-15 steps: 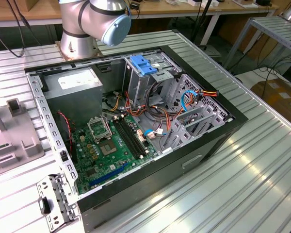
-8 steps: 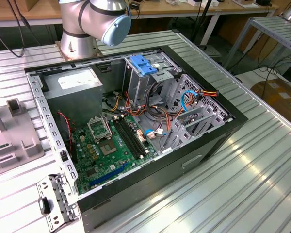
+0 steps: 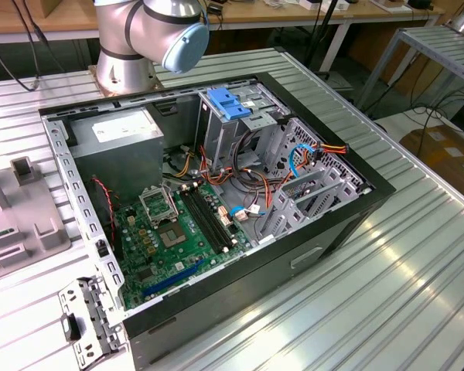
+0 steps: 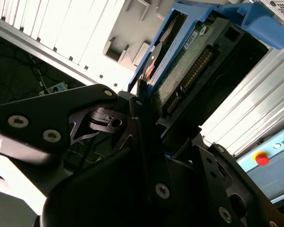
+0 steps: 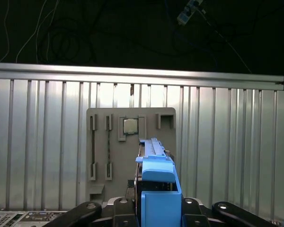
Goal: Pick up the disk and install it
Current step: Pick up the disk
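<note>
Gripper [image 4: 143, 105] clamped on the disk [image 4: 189, 56]; black fingers [image 4: 132, 124] pinch one end. The second wrist view shows the disk's green circuit-board side and connector row inside the blue carrier. In the first wrist view the gripper [image 5: 158, 210] holds the disk [image 5: 156, 172] edge-on, in the air above the grey fixture [image 5: 130, 142], which lies flat on the ribbed table [image 5: 38, 142] and holds a chip [image 5: 129, 126]. Exterior view: arm base [image 3: 124, 54] upright on the table, open computer case [image 3: 216, 193] to the exterior view's right of the fixture [image 3: 31, 224].
</note>
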